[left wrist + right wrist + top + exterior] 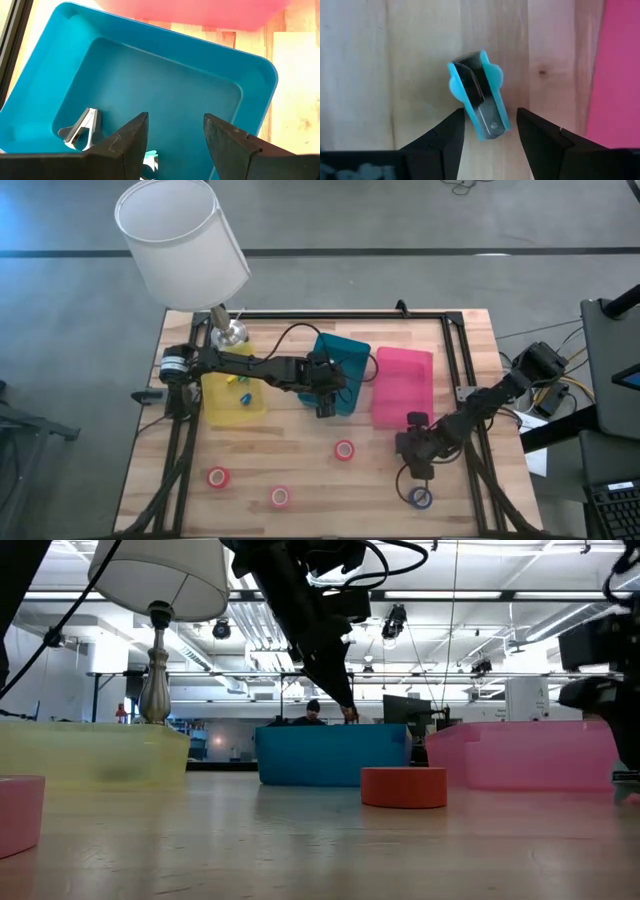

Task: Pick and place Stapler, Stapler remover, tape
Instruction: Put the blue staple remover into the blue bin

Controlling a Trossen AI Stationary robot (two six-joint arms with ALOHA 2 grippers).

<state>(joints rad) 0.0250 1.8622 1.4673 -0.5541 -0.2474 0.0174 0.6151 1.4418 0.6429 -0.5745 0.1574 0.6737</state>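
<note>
My left gripper [175,120] hangs open and empty over the teal bin [165,65], above its near part [326,402]. Two stapler removers lie in that bin, one with silver jaws [81,129] and one half hidden by my finger [150,162]. My right gripper [491,112] is open just above the table in front of the pink bin [402,385]. A light-blue stapler remover [479,95] lies flat on the wood, its narrow end between my fingertips, untouched. Three red-pink tape rolls [345,449] [218,477] [280,497] and one blue-purple roll [421,498] lie on the table.
A yellow bin [235,395] with small items stands left of the teal bin. A lamp with a white shade [180,235] rises at the table's far left corner. A black frame [455,350] runs along the table edges. Bare wood lies between the rolls.
</note>
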